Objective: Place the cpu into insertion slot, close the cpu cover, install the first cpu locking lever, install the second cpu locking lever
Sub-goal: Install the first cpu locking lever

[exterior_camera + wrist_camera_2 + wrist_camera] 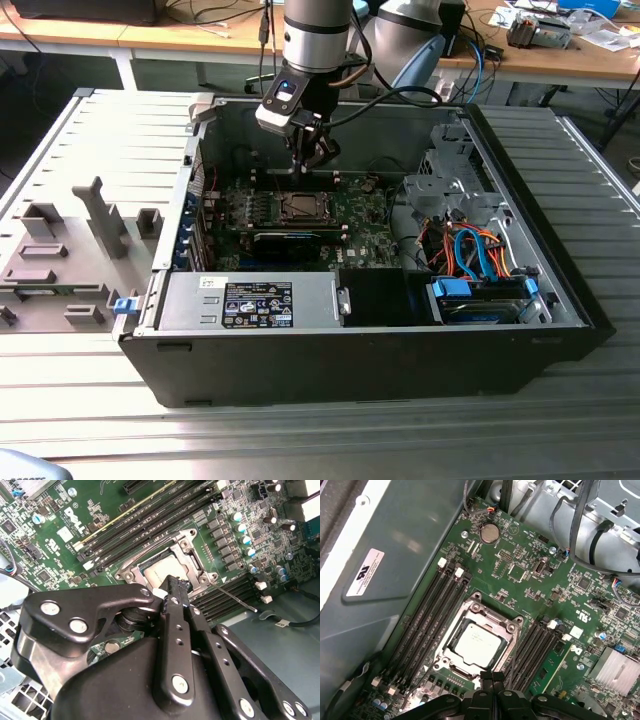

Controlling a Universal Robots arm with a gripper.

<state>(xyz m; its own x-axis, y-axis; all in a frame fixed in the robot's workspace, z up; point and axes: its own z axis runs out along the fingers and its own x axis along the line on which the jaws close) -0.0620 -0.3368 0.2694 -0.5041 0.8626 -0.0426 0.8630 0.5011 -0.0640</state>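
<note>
The cpu (477, 642) lies flat in the insertion slot (299, 207) of the motherboard inside the open computer case; its pale metal face (159, 570) shows through the window of the cpu cover (506, 625). The cover (189, 555) lies down around the chip. A thin wire locking lever (235, 597) sticks out sideways from one corner of the socket. My gripper (175, 586) is shut with nothing visible between its fingers, its tips close over the socket's edge. In the exterior view my gripper (312, 158) hangs just above the socket.
Memory slots (427, 615) flank the socket. A black expansion card (285, 240) lies just in front of it, a power supply (250, 300) nearer the front wall, and a drive cage with blue and orange cables (480, 260) at the exterior view's right. A grey fixture (60, 260) stands outside the case.
</note>
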